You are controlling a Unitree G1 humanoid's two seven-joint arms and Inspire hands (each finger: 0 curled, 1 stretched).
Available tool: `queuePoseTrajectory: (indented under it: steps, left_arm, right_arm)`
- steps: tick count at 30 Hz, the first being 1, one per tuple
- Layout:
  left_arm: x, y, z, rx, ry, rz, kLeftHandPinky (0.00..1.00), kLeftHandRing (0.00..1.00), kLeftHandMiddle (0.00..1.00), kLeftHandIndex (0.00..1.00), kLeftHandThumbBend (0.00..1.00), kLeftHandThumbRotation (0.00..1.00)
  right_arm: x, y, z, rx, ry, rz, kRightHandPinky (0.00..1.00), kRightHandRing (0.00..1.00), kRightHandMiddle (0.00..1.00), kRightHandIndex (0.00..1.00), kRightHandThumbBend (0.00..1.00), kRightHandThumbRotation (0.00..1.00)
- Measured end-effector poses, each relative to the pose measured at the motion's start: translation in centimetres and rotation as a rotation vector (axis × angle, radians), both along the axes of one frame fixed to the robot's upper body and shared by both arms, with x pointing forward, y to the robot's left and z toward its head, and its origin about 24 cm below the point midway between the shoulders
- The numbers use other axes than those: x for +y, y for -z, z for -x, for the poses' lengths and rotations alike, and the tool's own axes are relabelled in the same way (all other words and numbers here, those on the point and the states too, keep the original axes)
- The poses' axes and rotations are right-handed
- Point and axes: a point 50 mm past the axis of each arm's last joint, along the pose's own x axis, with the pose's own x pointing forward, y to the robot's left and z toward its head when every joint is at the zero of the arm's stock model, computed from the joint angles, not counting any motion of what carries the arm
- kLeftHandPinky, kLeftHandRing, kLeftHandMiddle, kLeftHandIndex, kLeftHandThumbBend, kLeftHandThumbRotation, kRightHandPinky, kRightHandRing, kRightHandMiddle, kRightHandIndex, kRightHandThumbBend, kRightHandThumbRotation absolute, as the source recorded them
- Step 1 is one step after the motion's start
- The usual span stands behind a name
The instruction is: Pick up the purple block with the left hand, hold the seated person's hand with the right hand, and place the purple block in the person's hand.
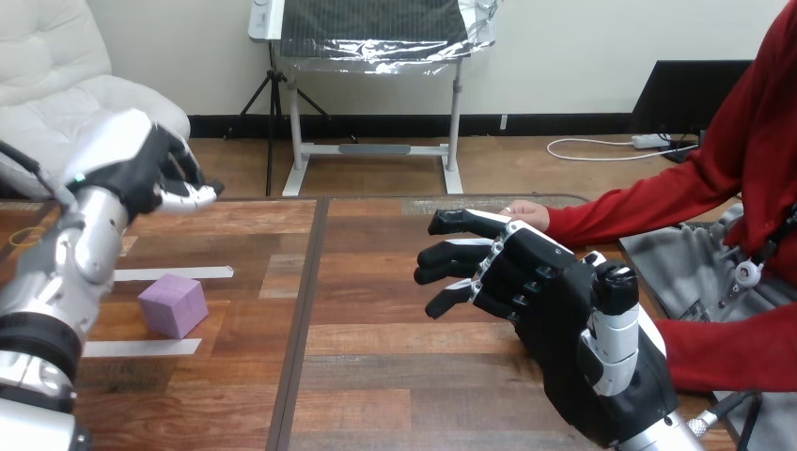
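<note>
right hand (564, 310) holds fingers (461, 252) straight beside the person's hand (528, 214); left hand (141, 174) hangs raised, nearly closed.

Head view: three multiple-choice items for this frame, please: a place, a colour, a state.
1. Where is the block? A on the table, at the view's left; B at the table's right edge; C in the person's hand.
2. Its colour? A green; B purple; C yellow.
3. The right hand? A open, holding nothing; B shut on the block; C shut on the person's wrist.
Answers: 1 A, it rests on the wood; 2 B, its faces are purple; 3 A, its fingers stretch out free.
</note>
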Motion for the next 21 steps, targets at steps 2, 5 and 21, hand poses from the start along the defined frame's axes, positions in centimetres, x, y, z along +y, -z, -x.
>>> queuePoseTrajectory:
  steps: [2, 5, 21]
  left_arm:
    - [0.07, -0.22, -0.02, -0.011, -0.002, -0.001, 0.68, 0.76, 0.77, 0.73, 0.67, 0.19]
    - [0.19, -0.36, -0.02, -0.023, -0.007, -0.006, 0.73, 0.81, 0.81, 0.77, 0.70, 0.22]
    - [0.54, -0.05, 0.09, -0.022, -0.046, -0.085, 0.87, 0.85, 0.84, 0.82, 0.82, 0.42]
  right_arm:
    - [-0.01, 0.00, -0.01, 0.000, 0.002, 0.000, 0.53, 0.67, 0.67, 0.74, 0.93, 1.00]
    - [-0.01, 0.00, -0.01, 0.001, 0.003, 0.000, 0.52, 0.66, 0.66, 0.74, 0.93, 1.00]
    - [0.03, -0.09, -0.21, -0.007, 0.002, 0.000, 0.48, 0.64, 0.64, 0.73, 0.93, 1.00]
